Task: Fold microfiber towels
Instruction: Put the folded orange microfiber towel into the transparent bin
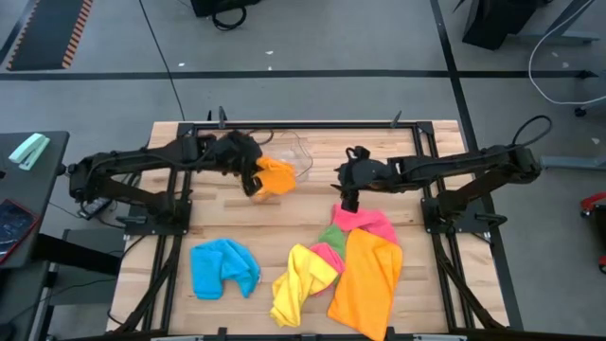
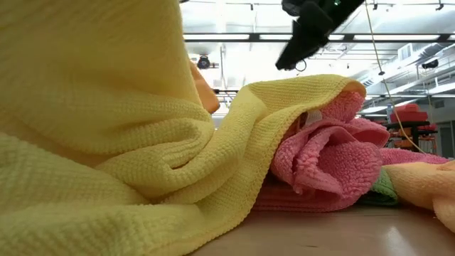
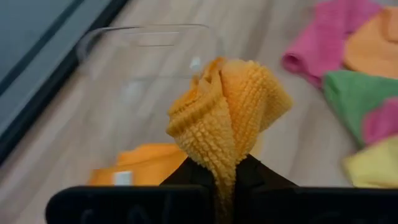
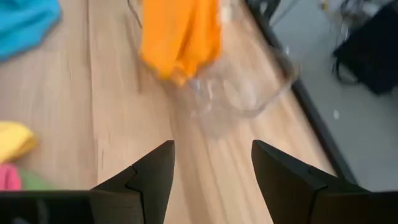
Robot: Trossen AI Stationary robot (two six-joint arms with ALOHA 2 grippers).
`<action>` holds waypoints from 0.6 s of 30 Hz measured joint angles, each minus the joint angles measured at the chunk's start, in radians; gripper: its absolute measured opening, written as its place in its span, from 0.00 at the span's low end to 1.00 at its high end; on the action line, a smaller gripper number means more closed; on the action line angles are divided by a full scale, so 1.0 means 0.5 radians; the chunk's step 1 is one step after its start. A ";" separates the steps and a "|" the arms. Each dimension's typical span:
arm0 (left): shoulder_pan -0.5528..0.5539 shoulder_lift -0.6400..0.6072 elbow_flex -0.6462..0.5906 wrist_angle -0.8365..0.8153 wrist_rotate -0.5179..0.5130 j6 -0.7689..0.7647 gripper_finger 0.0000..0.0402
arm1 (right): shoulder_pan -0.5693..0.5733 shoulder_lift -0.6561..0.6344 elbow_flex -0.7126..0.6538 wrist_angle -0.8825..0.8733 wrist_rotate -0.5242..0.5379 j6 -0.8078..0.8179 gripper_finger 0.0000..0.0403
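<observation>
Jaws: we see the left gripper (image 3: pixel 227 180) clamped on a bunched corner of an orange towel (image 1: pixel 275 176), which hangs from it beside the clear plastic tub (image 1: pixel 295 156) at the far side of the table (image 1: pixel 170 213); the right gripper (image 4: pixel 211 171) stands with its fingers spread and nothing between them, above the far end of the pink towel (image 1: pixel 365 221).

Nearest the front edge we find a second, larger orange towel (image 1: pixel 365 284), a yellow towel (image 1: pixel 301 279) and a blue towel (image 1: pixel 222 267), all crumpled. Behind them lie the pink towel and a green towel (image 1: pixel 331 235), partly under the others. None looks folded.

Step in hand, as we judge it: one towel is lifted to go into the tub. The next move calls for letting it drop into the tub.

Container: the tub looks to have an orange cloth in it in the left wrist view, though we cannot be certain; the held towel partly hides it.
</observation>
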 joint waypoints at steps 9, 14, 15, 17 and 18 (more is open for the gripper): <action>0.167 0.081 0.361 -0.495 -0.359 0.151 0.05 | 0.000 0.038 -0.002 -0.086 0.001 0.087 0.54; 0.242 0.212 0.527 -0.750 -0.775 0.172 0.04 | 0.000 0.038 -0.002 -0.018 0.001 0.059 0.54; 0.266 0.241 0.534 -0.735 -0.804 0.181 0.04 | 0.000 0.038 -0.002 -0.001 0.001 0.053 0.54; 0.313 0.307 0.533 -0.775 -0.895 0.233 0.05 | 0.000 0.039 -0.002 0.036 0.002 0.042 0.54; 0.327 0.351 0.534 -0.778 -0.958 0.258 0.05 | 0.000 0.039 -0.002 0.031 0.002 0.035 0.54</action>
